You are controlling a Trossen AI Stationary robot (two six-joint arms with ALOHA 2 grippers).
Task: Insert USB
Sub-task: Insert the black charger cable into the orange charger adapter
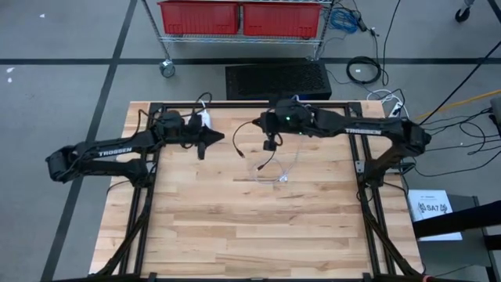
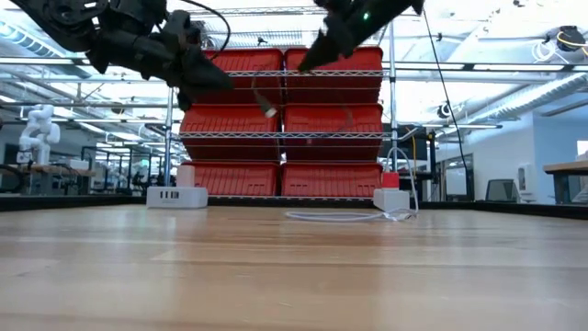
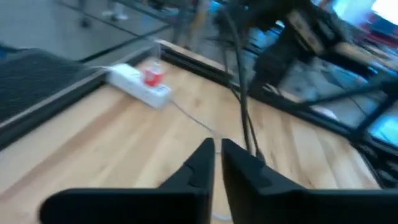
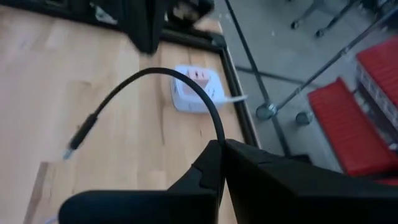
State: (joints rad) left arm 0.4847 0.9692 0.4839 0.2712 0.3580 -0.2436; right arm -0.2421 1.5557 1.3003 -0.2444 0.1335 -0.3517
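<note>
Above the far half of my wooden table [image 1: 258, 227] both arms hang in the air, and nothing they carry touches the wood. My right gripper [image 1: 270, 143] is near the middle of the far side, and its fingers [image 4: 211, 163] are pinched tight on a thin black cable [image 4: 161, 78]. That cable curves up out of the fingers, bends over, and ends in a small USB plug [image 4: 79, 138] that dangles free over the boards. From the low view I see the same plug [image 2: 266, 108] swinging in the air between the two arms, well above the table. My left gripper [image 1: 205, 146] is just beside it on the left, also lifted. Its fingers [image 3: 202, 160] are almost together with only a thin slit between them, and I see nothing held in that slit. The black cable [image 3: 244, 112] hangs right past its fingertips. A white charger block [image 1: 204, 119] sits by the far edge of the table, close to my left gripper, and in the right wrist view I can see slots in its face [image 4: 198, 87]. A white power strip with a red adapter plugged into it lies on the table farther right, with a pale cord [image 2: 340, 217] looped flat on the wood beside it. Red bins [image 2: 276, 119] fill the wire shelf behind the table.
</note>
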